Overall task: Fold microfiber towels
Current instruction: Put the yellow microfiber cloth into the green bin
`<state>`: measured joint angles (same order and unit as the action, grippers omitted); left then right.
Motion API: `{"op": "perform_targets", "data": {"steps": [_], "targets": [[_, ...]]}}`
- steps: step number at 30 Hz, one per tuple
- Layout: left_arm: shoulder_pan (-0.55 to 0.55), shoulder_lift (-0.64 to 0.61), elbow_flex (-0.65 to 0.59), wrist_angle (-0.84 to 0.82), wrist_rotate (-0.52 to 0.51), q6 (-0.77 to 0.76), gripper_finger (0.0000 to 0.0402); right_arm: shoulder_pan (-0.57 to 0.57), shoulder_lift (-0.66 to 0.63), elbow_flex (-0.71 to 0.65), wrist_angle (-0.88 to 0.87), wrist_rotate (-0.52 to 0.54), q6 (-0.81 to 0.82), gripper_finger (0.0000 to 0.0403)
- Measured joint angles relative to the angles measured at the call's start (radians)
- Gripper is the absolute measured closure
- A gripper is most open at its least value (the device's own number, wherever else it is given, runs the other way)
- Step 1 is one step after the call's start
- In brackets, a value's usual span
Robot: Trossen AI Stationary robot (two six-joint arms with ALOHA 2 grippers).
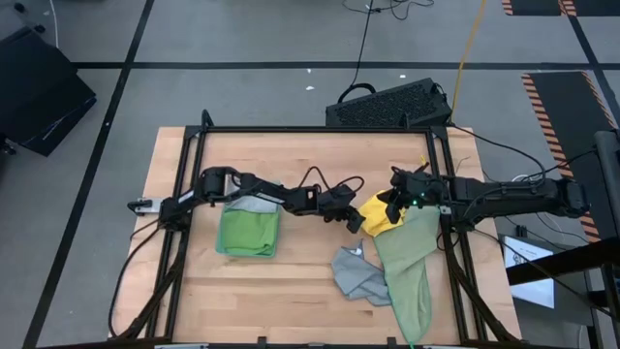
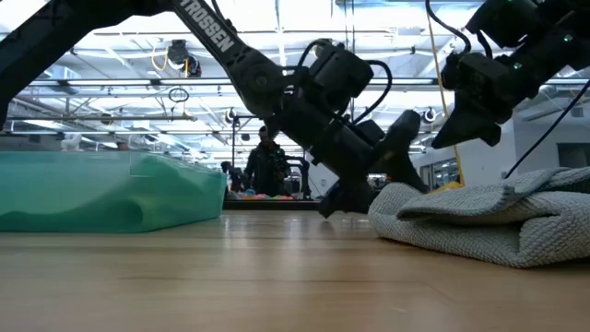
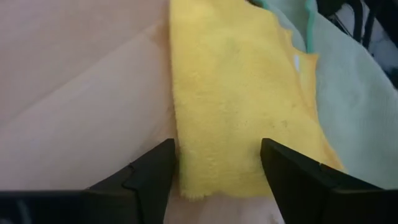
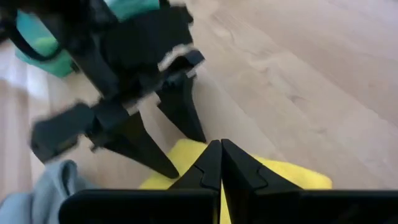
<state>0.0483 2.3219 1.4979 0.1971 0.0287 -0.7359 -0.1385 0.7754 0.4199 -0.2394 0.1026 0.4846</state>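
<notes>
1. My left gripper [image 3: 214, 171] is wide open, straddling the near edge of the yellow towel [image 3: 242, 106] on the bench [image 1: 291, 281].
2. My right gripper [image 4: 221, 163] is pinched closed above that towel.

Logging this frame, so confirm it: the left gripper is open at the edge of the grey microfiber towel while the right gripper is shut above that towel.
Wrong colour. The left wrist view shows the open left gripper at the yellow microfiber towel, not the grey one. The right gripper is shut above that towel.
</notes>
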Motion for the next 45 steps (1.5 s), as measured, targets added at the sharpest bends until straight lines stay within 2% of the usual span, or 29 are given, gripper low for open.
{"op": "perform_targets", "data": {"steps": [3,6,9,11,15,19,22,25,30,32,36,38,43,45], "targets": [[-0.014,0.022,0.001,0.033,-0.019,0.075,0.0198,-0.006,0.0,0.02,-0.002,-0.004,0.0,0.0403],[-0.028,0.039,0.001,0.065,-0.034,0.171,0.0269,-0.007,-0.001,0.046,-0.005,-0.004,-0.001,0.0403],[-0.034,0.042,0.001,0.054,-0.039,0.24,0.0358,-0.007,-0.001,0.077,-0.005,-0.004,0.0,0.0403],[-0.027,0.037,0.001,0.045,-0.013,0.264,0.0383,-0.007,-0.001,0.099,-0.01,-0.021,-0.001,0.0403],[-0.005,-0.021,-0.003,-0.047,0.002,0.321,0.038,-0.007,-0.002,0.142,-0.032,-0.03,0.0,0.0403],[0.016,-0.123,-0.003,-0.218,-0.023,0.409,0.0391,-0.03,-0.001,0.165,-0.093,-0.041,0.052,0.0402],[0.019,-0.195,-0.002,-0.332,-0.046,0.523,0.0387,-0.084,0.003,0.165,-0.124,-0.105,0.17,0.0393],[0.008,-0.254,-0.002,-0.403,-0.081,0.634,0.0391,-0.147,0.021,0.165,-0.126,-0.186,0.192,0.0367],[-0.01,-0.32,-0.001,-0.448,-0.127,0.718,0.0391,-0.262,0.074,0.165,-0.061,-0.221,0.044,0.0287],[-0.015,-0.332,-0.002,-0.471,-0.136,0.744,0.039,-0.316,0.114,0.165,-0.005,-0.315,-0.046,0.025],[-0.024,-0.358,0.0,-0.475,-0.14,0.761,0.0391,-0.39,0.209,0.164,0.115,-0.602,-0.188,0.0193],[-0.03,-0.371,-0.001,-0.52,-0.141,0.77,0.0391,-0.397,0.237,0.164,0.169,-0.685,-0.281,0.0178],[-0.05,-0.422,-0.001,-0.569,-0.134,0.806,0.0388,-0.398,0.254,0.165,0.301,-0.716,-0.457,0.0158],[-0.057,-0.447,0.0,-0.597,-0.13,0.806,0.0388,-0.396,0.26,0.164,0.331,-0.771,-0.47,0.0152]]}}
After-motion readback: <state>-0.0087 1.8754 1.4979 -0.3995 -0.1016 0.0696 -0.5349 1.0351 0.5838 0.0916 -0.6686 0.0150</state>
